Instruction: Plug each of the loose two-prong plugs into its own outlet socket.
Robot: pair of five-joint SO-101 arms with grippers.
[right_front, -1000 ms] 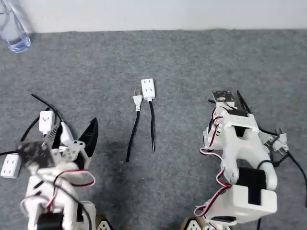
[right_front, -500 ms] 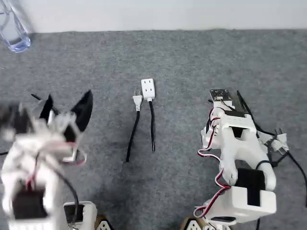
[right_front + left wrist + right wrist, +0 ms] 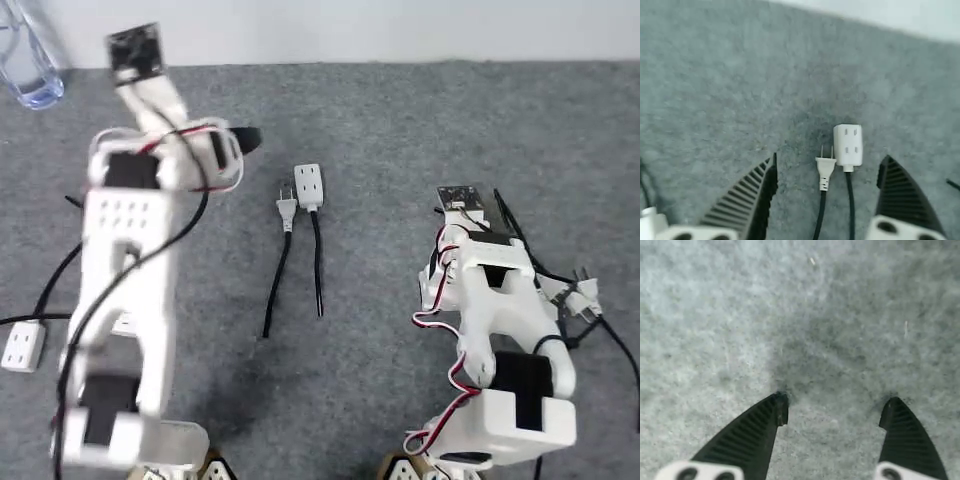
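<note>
Swinging up from 7 o'clock, the left arm (image 3: 125, 260) had stretched out toward 11 o'clock of the grey carpet (image 3: 400, 110). The left gripper (image 3: 830, 162) hung with fingers spread wide. The right gripper (image 3: 837, 400), fingers likewise spread, rested on the carpet on the 4 o'clock side. Near centre lay the white outlet socket (image 3: 308, 186), unplugged, with two pairs of slots. The white two-prong plug (image 3: 286, 209) lay just beside it at 8 o'clock, prongs toward 12. Both were on black cords.
</note>
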